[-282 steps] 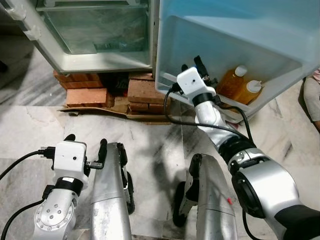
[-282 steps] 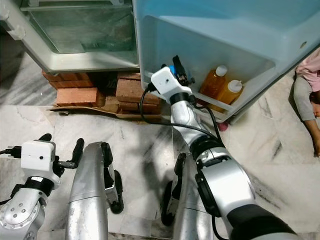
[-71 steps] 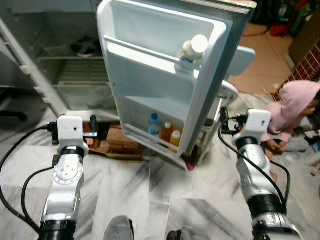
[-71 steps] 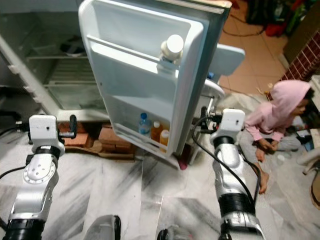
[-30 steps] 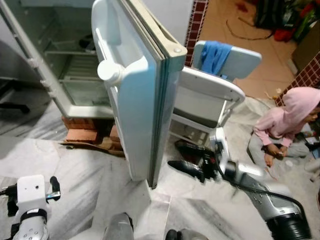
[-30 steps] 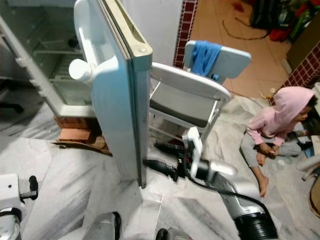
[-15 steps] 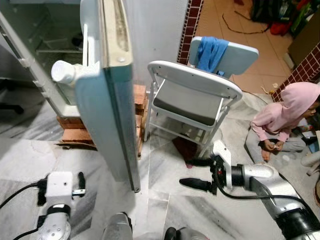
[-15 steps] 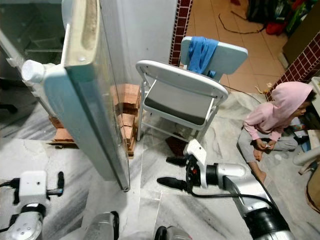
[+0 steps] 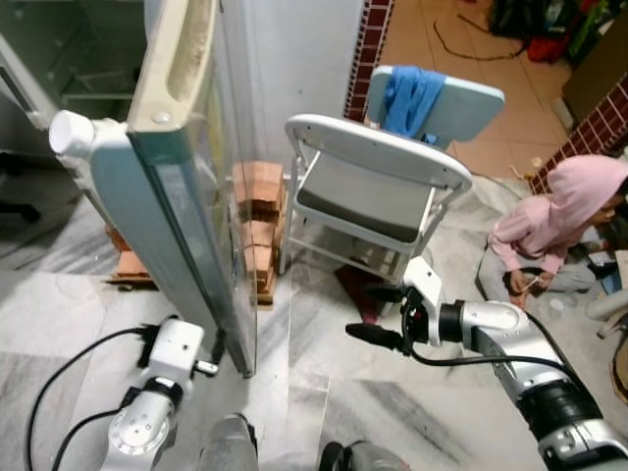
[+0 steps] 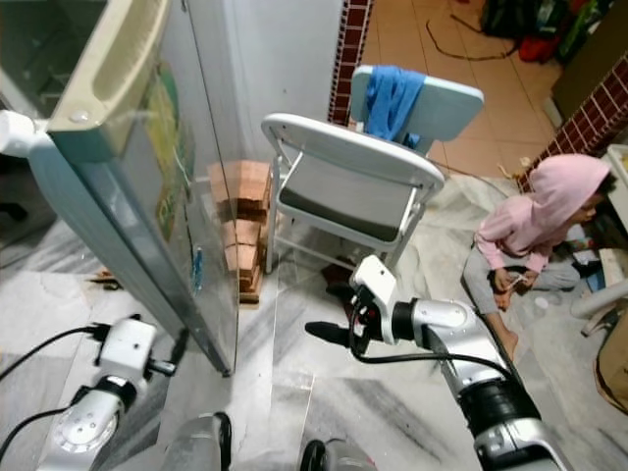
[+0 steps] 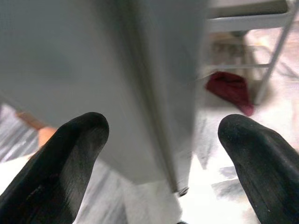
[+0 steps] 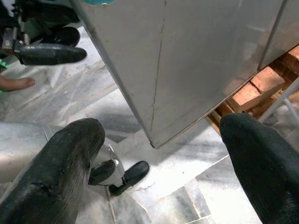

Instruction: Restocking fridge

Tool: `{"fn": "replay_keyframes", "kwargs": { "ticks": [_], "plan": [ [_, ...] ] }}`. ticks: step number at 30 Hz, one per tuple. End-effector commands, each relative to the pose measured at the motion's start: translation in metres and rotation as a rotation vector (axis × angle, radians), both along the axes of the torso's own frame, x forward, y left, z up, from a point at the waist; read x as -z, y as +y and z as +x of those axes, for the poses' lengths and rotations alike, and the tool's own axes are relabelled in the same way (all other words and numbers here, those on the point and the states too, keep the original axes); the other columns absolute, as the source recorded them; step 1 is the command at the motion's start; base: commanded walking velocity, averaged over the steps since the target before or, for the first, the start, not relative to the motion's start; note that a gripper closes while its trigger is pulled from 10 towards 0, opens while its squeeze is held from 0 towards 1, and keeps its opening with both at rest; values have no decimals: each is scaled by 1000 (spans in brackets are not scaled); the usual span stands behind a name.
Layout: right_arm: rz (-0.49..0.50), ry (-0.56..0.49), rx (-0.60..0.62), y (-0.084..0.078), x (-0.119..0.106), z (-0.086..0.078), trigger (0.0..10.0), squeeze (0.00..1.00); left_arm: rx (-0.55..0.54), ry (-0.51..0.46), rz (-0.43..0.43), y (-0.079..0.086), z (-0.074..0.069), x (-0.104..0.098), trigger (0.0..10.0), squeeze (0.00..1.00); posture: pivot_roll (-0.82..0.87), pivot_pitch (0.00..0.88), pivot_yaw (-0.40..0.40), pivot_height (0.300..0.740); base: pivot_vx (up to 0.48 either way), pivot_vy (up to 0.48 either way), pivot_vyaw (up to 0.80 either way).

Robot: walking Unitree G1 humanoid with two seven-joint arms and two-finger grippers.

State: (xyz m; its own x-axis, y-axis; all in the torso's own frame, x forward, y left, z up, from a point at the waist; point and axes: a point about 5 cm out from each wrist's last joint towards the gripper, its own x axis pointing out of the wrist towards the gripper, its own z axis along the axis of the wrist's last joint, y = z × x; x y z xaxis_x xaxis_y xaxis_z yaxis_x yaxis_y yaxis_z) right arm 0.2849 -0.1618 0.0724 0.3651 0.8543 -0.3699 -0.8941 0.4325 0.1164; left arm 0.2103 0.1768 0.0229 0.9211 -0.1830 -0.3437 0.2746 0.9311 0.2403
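Observation:
The fridge door [image 9: 186, 206] stands half swung, its steel outer face [image 10: 182, 196] turned toward me. A white bottle cap [image 9: 69, 132] pokes out from the door's inner shelf. The open fridge cabinet [image 9: 69, 59] lies behind it at the left. My left gripper [image 9: 214, 345] is low by the door's bottom corner, open; in the left wrist view that corner [image 11: 180, 184] sits beyond its spread fingers [image 11: 70, 154]. My right gripper [image 9: 365, 312] hovers open and empty over the floor to the right of the door, pointing at its steel face [image 12: 187, 60].
A white folding chair [image 9: 383, 186] with a blue cloth [image 9: 412, 98] stands right of the door, a dark red rag [image 9: 355, 287] under it. Bricks [image 9: 257, 211] prop up the fridge. A person in a pink hoodie [image 9: 554, 226] sits on the floor far right.
The door has swung further toward the cabinet, showing more of its outer face. My left gripper has come up to the door's bottom corner. The right gripper has moved up beside the chair.

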Motion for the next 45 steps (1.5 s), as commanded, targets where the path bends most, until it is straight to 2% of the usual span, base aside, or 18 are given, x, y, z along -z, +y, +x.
{"fn": "replay_keyframes", "kwargs": {
  "ticks": [1,2,5,6,7,9,13,17,22,23,25,28,30,32,34,37,41,45],
  "plan": [
    [-18,-1,14,-4,2,1,10000,0,-18,16,28,4,-2,6,10000,0,211,148,-85,740,0,0,0],
    [-18,-2,14,-4,2,1,10000,0,-57,8,38,8,1,6,10000,0,211,148,-86,740,0,0,0],
    [-28,-11,27,-6,4,2,10000,0,-300,-58,91,39,15,3,10000,0,211,150,-95,740,0,0,0],
    [-28,-11,27,-6,4,2,10000,0,-300,-58,91,39,15,3,10000,0,211,150,-95,740,0,0,0],
    [-29,-12,29,-7,5,3,10000,0,-407,-117,99,65,7,-13,10000,0,212,150,-97,740,0,0,0],
    [-32,-12,30,-7,6,2,10000,0,-483,-184,128,93,-10,-37,10000,0,214,153,-101,740,0,0,0],
    [-41,-13,30,-8,8,2,10000,0,-528,-235,193,105,-16,-51,10000,0,217,154,-102,740,0,0,0],
    [-48,-17,44,-8,10,3,10000,0,-532,-275,211,102,-15,-55,10000,0,216,156,-100,740,0,0,0],
    [-55,-38,91,-10,13,4,10000,0,-416,-357,202,77,-2,-69,10000,0,212,160,-96,740,0,0,0],
    [-11,-94,182,-8,8,9,10000,0,-366,-390,178,64,5,-80,10000,0,205,168,-92,740,0,0,0],
    [56,-148,277,-6,1,14,10000,0,-346,-410,152,55,12,-86,10000,0,195,171,-91,740,0,0,0],
    [113,-174,355,-3,-4,15,10000,0,-322,-423,131,47,18,-89,10000,0,182,174,-84,740,0,0,0],
    [196,-257,515,2,-16,17,10000,0,-271,-437,92,32,29,-91,10000,0,159,168,-79,740,0,0,0],
    [237,-290,601,3,-20,19,10000,0,-250,-437,79,26,33,-90,10000,0,153,167,-74,740,0,142,0],
    [246,-300,629,3,-21,18,10000,0,-243,-435,76,24,33,-90,10000,0,151,164,-73,740,0,285,0],
    [285,-329,773,5,-25,17,10000,0,-210,-429,87,16,38,-91,10000,0,147,150,-66,740,0,480,0],
    [274,-354,824,9,-26,14,10000,0,-188,-417,68,10,40,-90,10000,0,147,143,-59,740,0,477,0],
    [258,-372,895,2,-29,19,10000,0,-181,-390,47,8,39,-86,10000,0,140,125,-48,740,0,476,0]
  ]
}}
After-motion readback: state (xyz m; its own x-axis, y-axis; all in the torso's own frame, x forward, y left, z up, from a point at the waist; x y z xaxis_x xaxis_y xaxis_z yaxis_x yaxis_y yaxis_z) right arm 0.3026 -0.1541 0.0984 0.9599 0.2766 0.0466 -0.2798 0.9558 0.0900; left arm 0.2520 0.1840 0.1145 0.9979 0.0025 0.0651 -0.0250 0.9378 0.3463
